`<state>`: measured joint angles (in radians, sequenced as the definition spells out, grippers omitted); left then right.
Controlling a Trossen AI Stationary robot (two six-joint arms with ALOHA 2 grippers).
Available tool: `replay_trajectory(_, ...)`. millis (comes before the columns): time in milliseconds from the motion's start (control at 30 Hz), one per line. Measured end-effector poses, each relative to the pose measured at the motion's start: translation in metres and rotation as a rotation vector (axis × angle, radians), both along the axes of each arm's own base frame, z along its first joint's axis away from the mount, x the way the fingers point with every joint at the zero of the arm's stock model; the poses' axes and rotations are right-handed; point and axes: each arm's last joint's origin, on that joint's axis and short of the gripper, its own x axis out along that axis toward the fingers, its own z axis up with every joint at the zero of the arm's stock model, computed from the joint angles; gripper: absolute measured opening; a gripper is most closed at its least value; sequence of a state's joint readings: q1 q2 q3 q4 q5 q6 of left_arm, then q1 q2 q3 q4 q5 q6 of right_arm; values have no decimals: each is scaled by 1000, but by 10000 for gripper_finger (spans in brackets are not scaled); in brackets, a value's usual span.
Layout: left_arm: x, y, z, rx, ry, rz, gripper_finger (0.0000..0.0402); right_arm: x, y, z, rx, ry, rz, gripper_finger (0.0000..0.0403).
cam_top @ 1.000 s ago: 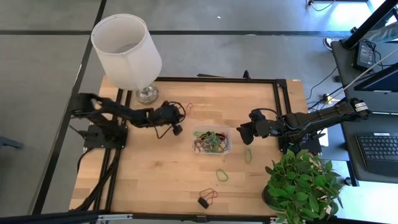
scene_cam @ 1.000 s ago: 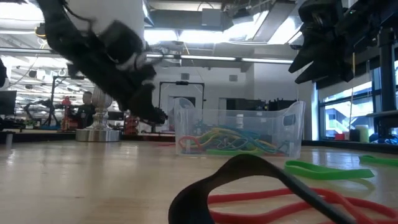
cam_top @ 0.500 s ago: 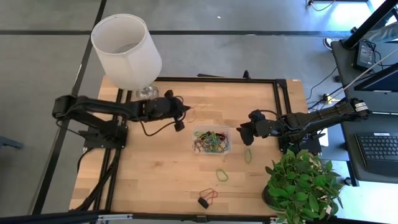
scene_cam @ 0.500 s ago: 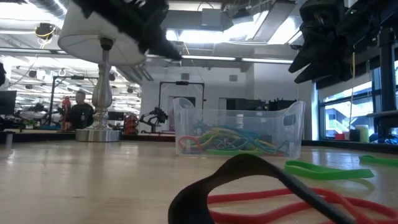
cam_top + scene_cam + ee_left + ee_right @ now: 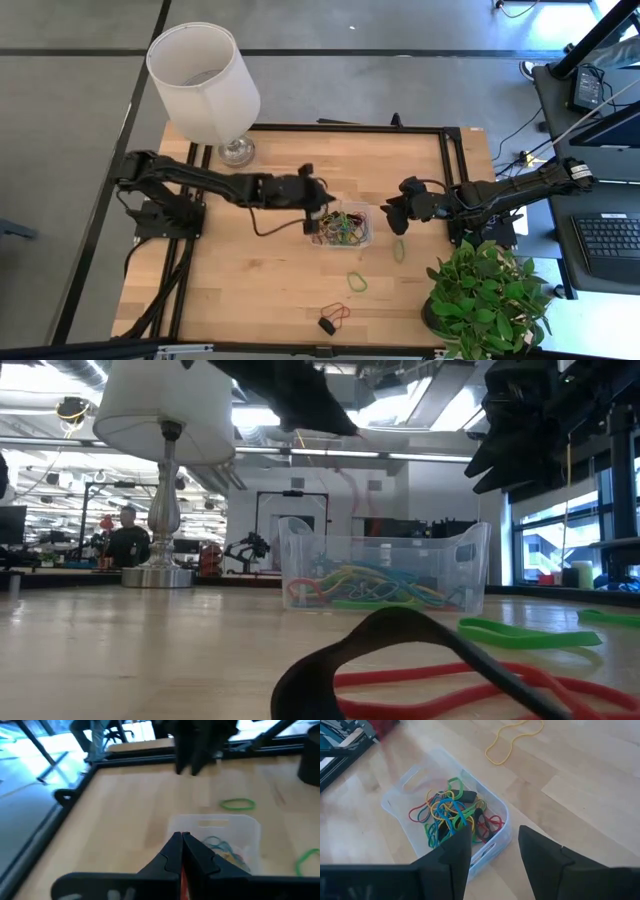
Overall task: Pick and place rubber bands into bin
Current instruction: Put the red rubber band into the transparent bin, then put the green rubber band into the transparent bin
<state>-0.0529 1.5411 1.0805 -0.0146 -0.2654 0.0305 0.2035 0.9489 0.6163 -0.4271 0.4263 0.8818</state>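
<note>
The left end effector [image 5: 318, 199], pressed together on a thin red rubber band [image 5: 349, 488], has been carried from the lamp side to the small clear plastic bin [image 5: 341, 226], so release is judged imminent.

clear plastic bin [image 5: 492, 842], wooden table [image 5: 260, 280]

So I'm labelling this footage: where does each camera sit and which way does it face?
High view: overhead, straight down on the table; both arms show.
Low view: table height, looking across at the bin; arms enter from above.
Left wrist view: behind the shut left gripper, over the bin.
Right wrist view: behind the open right gripper, facing the bin.
All four share the bin and its rubber bands.
</note>
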Motion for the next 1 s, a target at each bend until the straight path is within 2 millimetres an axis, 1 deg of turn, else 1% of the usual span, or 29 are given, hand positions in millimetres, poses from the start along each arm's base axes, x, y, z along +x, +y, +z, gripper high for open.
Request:
replay_trajectory(167, 14, -17, -25, -51, 55, 34, 2, 0, 0, 0, -4, 2, 3, 165)
replay_trajectory(400, 21, -25, -55, -55, 133, 151, 3, 0, 0, 0, -45, 19, 40, 165)
replay_trajectory(500, 22, -27, -63, -97, 171, 131, 8, 0, 0, 0, -55, 22, 49, 165)
replay_trajectory(600, 21, -29, -71, -126, 225, 92, 27, 0, 1, 0, -57, 24, 55, 165)
replay_trajectory(700, 21, -32, -73, -124, 237, 83, 57, 0, 1, 0, -58, 26, 56, 165)
replay_trajectory(800, 21, -34, -70, -131, 210, 78, 91, -1, 1, 0, -58, 28, 62, 165)
replay_trajectory(867, 20, -33, -64, -144, 184, 83, 110, -1, 1, -1, -68, 34, 71, 165)
replay_trajectory(1000, 14, -32, -41, -183, 107, 116, 133, -1, 1, -1, -73, 37, 76, 165)
